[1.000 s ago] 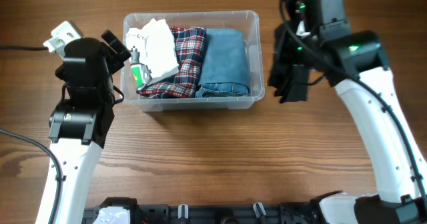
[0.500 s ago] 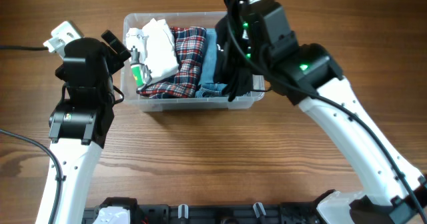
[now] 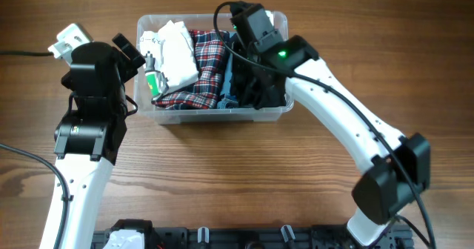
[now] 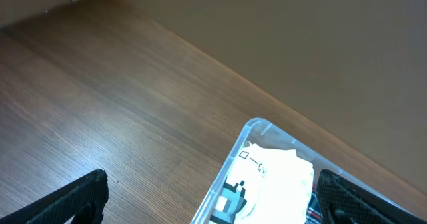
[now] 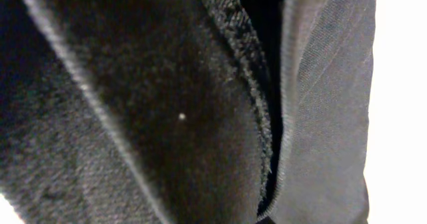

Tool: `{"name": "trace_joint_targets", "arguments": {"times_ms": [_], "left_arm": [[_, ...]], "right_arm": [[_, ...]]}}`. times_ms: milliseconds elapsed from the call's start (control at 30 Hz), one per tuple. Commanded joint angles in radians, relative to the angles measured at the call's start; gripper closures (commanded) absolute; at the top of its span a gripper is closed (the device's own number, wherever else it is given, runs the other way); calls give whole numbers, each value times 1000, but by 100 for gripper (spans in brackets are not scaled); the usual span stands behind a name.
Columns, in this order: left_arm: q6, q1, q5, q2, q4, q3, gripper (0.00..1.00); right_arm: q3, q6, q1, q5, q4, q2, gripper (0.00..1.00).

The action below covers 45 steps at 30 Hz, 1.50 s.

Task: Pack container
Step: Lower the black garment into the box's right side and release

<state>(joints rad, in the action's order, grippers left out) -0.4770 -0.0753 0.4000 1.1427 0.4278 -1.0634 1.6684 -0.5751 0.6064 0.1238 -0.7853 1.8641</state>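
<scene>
Left gripper (image 3: 130,52) sits just beside the left end of the container (image 3: 200,114), spread wide with nothing in it. The clear container is on the wooden table (image 3: 222,175), back middle, holding a white cloth (image 3: 178,52), a plaid shirt (image 3: 209,62) and jeans (image 3: 228,82). The right arm (image 3: 333,108) reaches over its right end with black fabric (image 3: 259,90) bunched underneath. That cloth fills the wrist view, and the right gripper (image 3: 248,71) is nearly shut, holding it.
</scene>
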Motion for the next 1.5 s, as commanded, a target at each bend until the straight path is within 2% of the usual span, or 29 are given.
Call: {"name": "trace_joint_targets", "arguments": {"times_ms": [0, 33, 67, 133, 200, 233, 267, 300, 333, 367, 633, 733, 800, 867, 900, 933, 967, 1000, 1467], "left_arm": [[1, 6, 20, 4, 0, 3, 0], [1, 5, 20, 4, 0, 3, 0], [1, 6, 20, 4, 0, 3, 0], [1, 6, 20, 4, 0, 3, 0], [1, 6, 20, 4, 0, 3, 0], [1, 6, 20, 4, 0, 3, 0], [1, 6, 20, 4, 0, 3, 0], [1, 6, 20, 4, 0, 3, 0], [1, 6, 20, 4, 0, 3, 0], [1, 6, 20, 4, 0, 3, 0], [1, 6, 20, 4, 0, 3, 0], [1, 6, 20, 4, 0, 3, 0], [1, 6, 20, 4, 0, 3, 0], [1, 6, 20, 4, 0, 3, 0], [1, 6, 20, 4, 0, 3, 0], [1, 6, 20, 4, 0, 3, 0], [1, 6, 20, 4, 0, 3, 0], [1, 6, 20, 4, 0, 3, 0], [1, 6, 20, 4, 1, 3, 0]], "right_arm": [[22, 19, 3, -7, 13, 66, 96], [22, 19, 3, -29, 25, 73, 95], [22, 19, 3, -50, 35, 73, 89], [22, 26, 3, -108, 62, 71, 70], [22, 26, 3, -177, 88, 71, 62], [22, 25, 3, -207, 98, 71, 52], [22, 24, 3, -233, 109, 71, 39], [22, 24, 3, -249, 117, 71, 30], [22, 24, 3, -267, 127, 71, 18], [22, 23, 3, -280, 135, 71, 0], [23, 49, 3, -282, 168, 13, 1], [23, 52, 3, -213, 173, -49, 0], [23, 53, 3, -164, 174, -75, 3], [22, 53, 3, -149, 179, -78, 23], [22, 55, 3, -149, 180, -74, 38], [22, 55, 3, -149, 182, -70, 60], [22, 51, 3, -150, 185, -63, 87], [22, 52, 3, -150, 192, -56, 96], [22, 51, 46, -189, 242, 201, 96]]}}
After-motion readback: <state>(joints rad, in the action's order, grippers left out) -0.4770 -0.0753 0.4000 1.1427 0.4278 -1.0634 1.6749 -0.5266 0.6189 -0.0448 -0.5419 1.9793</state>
